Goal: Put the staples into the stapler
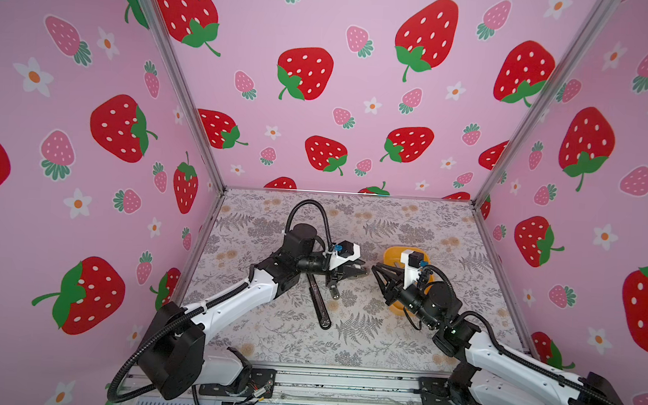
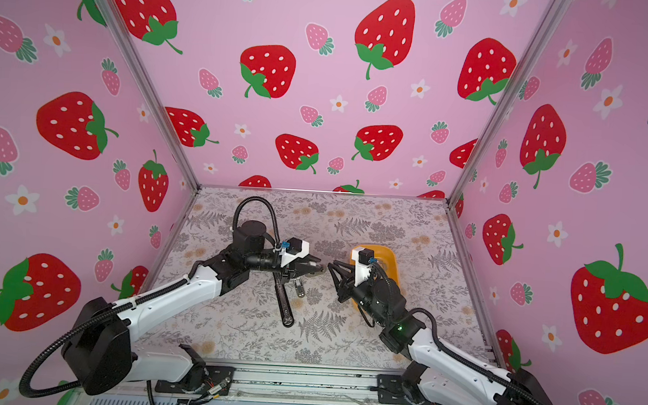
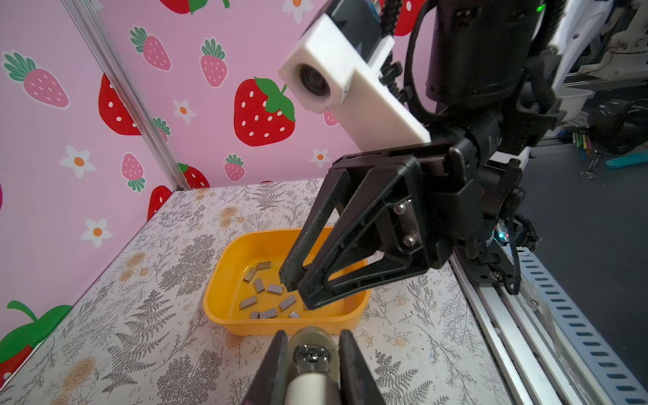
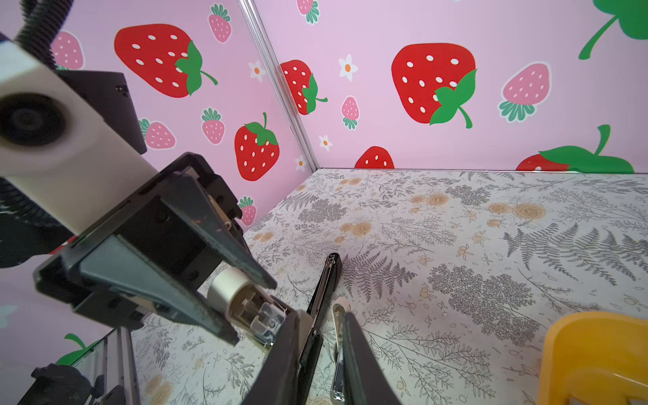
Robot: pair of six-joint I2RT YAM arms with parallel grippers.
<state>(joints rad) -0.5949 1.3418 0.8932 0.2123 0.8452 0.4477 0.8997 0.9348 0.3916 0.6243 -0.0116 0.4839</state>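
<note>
staples (image 3: 275,288) in tray (image 3: 224,280) near right fingers (image 3: 312,231), grip unclear; left fingers (image 3: 275,368) clamped on stapler (image 3: 312,354)

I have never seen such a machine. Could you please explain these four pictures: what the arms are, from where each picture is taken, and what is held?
These are two robot arms at a flowered table, each ending in a two-fingered tool. Two pictures look down from one camera head above; the other two come from cameras on the wrists. On the table stands a yellow tray holding small grey staples. The left tool is shut on the pale end of an opened stapler; a separate long black thing on the table shows in both top views. The right tool is between stapler and tray; whether it holds anything I cannot tell.
</note>
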